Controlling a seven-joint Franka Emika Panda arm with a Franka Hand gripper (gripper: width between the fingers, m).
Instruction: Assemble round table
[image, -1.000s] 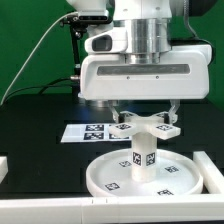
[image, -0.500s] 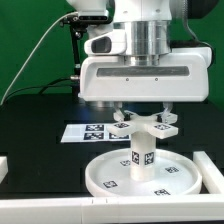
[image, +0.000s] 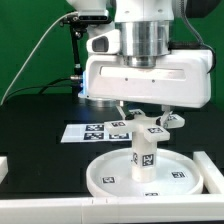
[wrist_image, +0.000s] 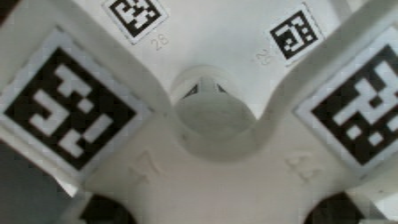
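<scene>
The round table's large rimmed disc lies flat on the black table. The short cylindrical leg stands upright on the disc's hub. On top of the leg sits the small branched foot piece, its tagged arms spread out and turned at an angle. My gripper hangs straight above, with a finger on each side of the foot piece, shut on it. In the wrist view the foot piece fills the picture with tags on its arms, and my gripper has dark fingertips on both sides of its body.
The marker board lies flat behind the disc, toward the exterior view's left. A white rail runs along the front edge, with white blocks at the left and right. A black cable hangs at the back left.
My fingers have closed in on the foot piece. The hand has since twisted, and the foot piece's arms have turned with it on top of the leg.
</scene>
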